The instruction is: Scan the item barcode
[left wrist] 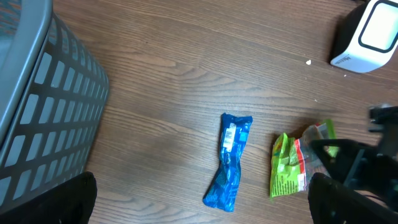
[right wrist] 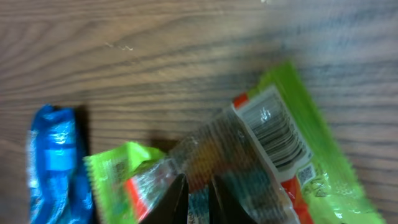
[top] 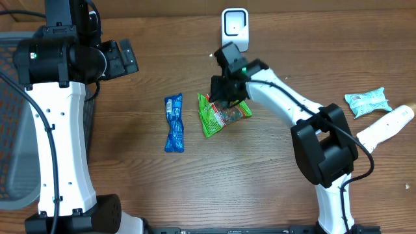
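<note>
The wooden table [top: 260, 188] fills the overhead view. A gray slatted basket [top: 13, 130] stands at its left edge. The left arm [top: 58, 130] rises beside the basket, and the left gripper [top: 127, 57] hangs above bare wood near the table's far left. Its jaws are spread wide and hold nothing.

The right arm [top: 286, 97] reaches from the near right side toward the middle of the table. The right gripper [top: 224, 92] is down on the upper end of the green snack packet [top: 221, 116]. In the right wrist view its fingers [right wrist: 176, 202] stand narrow, pinching the packet's clear film between them.

A white barcode scanner [top: 234, 26] stands upright at the far edge, just beyond the right gripper and apart from the packet. A white plastic piece [top: 390, 125] lies at the right edge, with a pale teal packet [top: 368, 102] just beside it.

The green snack packet lies crumpled near the table's centre, and a blue wrapper [top: 173, 122] lies lengthwise just to its left, not touching it. The green packet's barcode [right wrist: 277, 134] faces up on a white panel, near the pinched spot.
</note>
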Motion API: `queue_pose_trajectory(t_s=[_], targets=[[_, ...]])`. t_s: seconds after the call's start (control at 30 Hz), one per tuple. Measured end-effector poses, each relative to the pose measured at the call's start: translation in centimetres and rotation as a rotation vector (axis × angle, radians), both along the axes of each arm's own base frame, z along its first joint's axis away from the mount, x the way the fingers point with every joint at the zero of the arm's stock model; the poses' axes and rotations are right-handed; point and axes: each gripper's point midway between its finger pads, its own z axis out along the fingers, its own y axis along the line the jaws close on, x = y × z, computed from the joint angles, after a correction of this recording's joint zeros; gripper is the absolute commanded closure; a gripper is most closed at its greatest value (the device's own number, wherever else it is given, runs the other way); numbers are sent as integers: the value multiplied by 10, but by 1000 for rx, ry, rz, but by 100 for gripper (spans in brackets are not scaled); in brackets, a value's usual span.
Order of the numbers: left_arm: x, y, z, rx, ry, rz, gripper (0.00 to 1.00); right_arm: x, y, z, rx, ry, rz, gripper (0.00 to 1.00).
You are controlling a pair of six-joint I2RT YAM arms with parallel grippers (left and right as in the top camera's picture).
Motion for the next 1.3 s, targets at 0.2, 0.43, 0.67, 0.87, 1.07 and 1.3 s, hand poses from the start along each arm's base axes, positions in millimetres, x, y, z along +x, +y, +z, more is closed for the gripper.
queue_pose_trajectory(t_s=[0.2, 0.43, 0.67, 0.87, 1.07, 1.3], targets=[[0, 0, 0, 0, 0, 0, 0, -12, -1, -23, -8, 30, -57, 71], [0, 0, 0, 0, 0, 0, 0, -5, -18, -25, -93, -20, -5, 37], [0, 0, 0, 0, 0, 1, 0, 8, -25, 61, 25, 55, 48, 34], [0, 0, 0, 0, 0, 0, 0, -27, -5, 101, 168, 167, 117, 35], [0, 0, 0, 0, 0, 0, 0, -74, 34, 59, 148, 238, 231, 46], [0, 0, 0, 0, 0, 0, 0, -105, 72, 16, 165, 210, 317, 49]])
